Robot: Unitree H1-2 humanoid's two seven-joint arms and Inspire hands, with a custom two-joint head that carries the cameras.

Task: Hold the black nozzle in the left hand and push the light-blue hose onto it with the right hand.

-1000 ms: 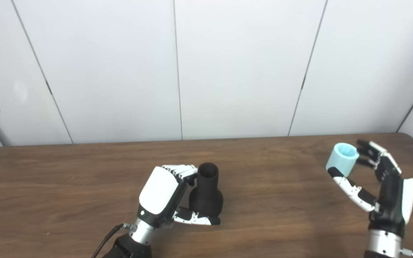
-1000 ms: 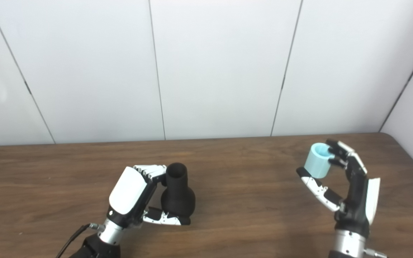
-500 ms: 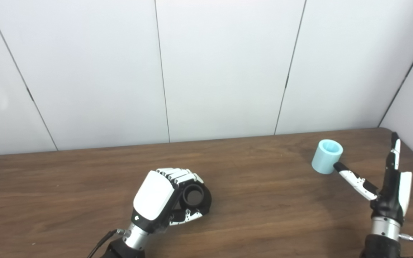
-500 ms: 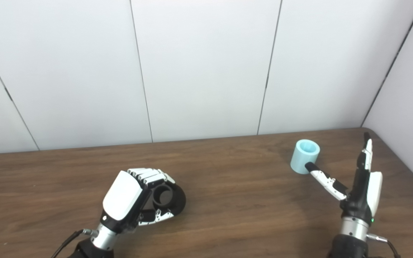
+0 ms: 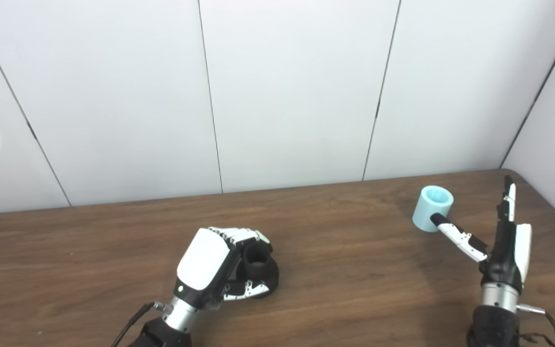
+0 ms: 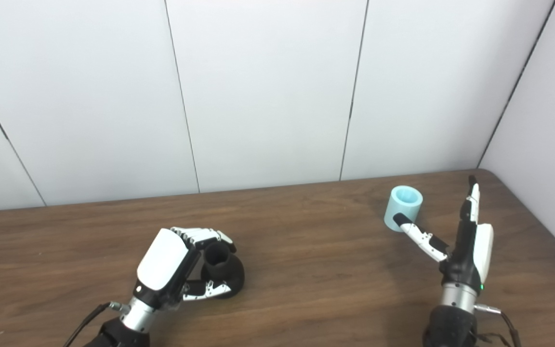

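No readable text, label or number shows anywhere.

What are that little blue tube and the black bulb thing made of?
The blue tube looks like matte plastic or rubber: even pale colour, thick wall, no shine. The black nozzle, held in the left hand, seems matte plastic too, faintly grainy and dull. The table shows wood grain, perhaps laminate.

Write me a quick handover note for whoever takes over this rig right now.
Left hand: shut on the black nozzle, which rests on the table, opening up.
Right hand: open, holding nothing, thumb tip short of the light-blue hose.
Hose stands upright on the table, far right.
Done: nozzle gripped.
Left: grasp the hose, carry it over, push it onto the nozzle.
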